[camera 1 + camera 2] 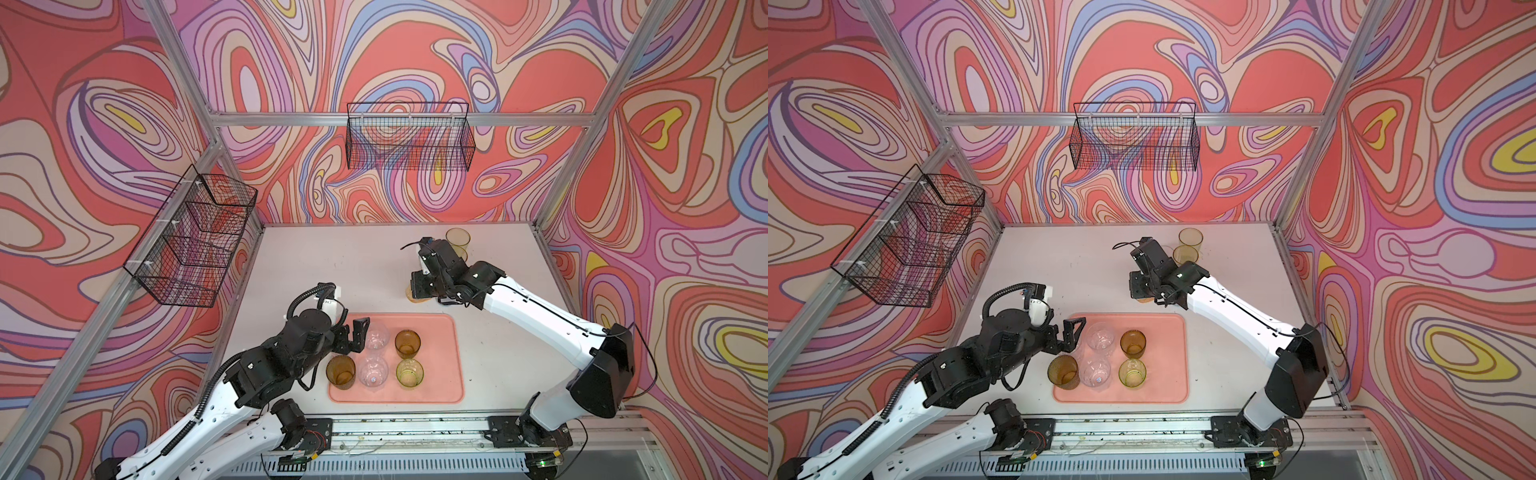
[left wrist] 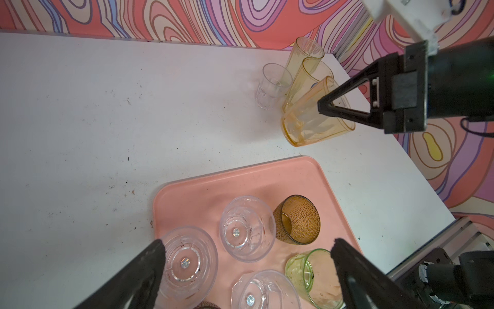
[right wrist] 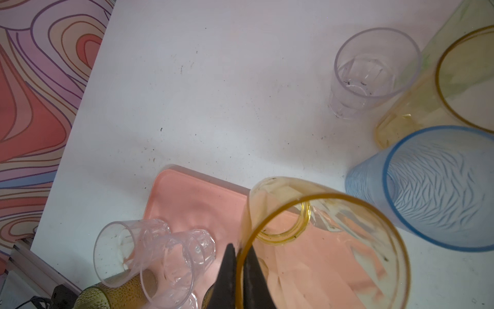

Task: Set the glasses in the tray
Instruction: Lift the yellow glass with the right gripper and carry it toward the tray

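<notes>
The salmon-pink tray (image 1: pixel 440 332) lies at the table's front middle. In it stand clear glasses (image 1: pixel 377 336), two brown ones (image 1: pixel 407 344) and a green one (image 1: pixel 409 373). My left gripper (image 2: pixel 247 244) hangs open over the tray's left part with nothing between its fingers, one finger beside a clear glass (image 2: pixel 187 263). My right gripper (image 3: pixel 240 256) is shut on the rim of a tall orange-yellow glass (image 3: pixel 334 240), held tilted just behind the tray's far edge (image 2: pixel 315 123).
At the back right stand two tall yellow glasses (image 2: pixel 307 53), a small clear one (image 3: pixel 374 69) and a pale blue one (image 3: pixel 438 187). Black wire baskets hang on the back wall (image 1: pixel 409 139) and on the left wall (image 1: pixel 195 237).
</notes>
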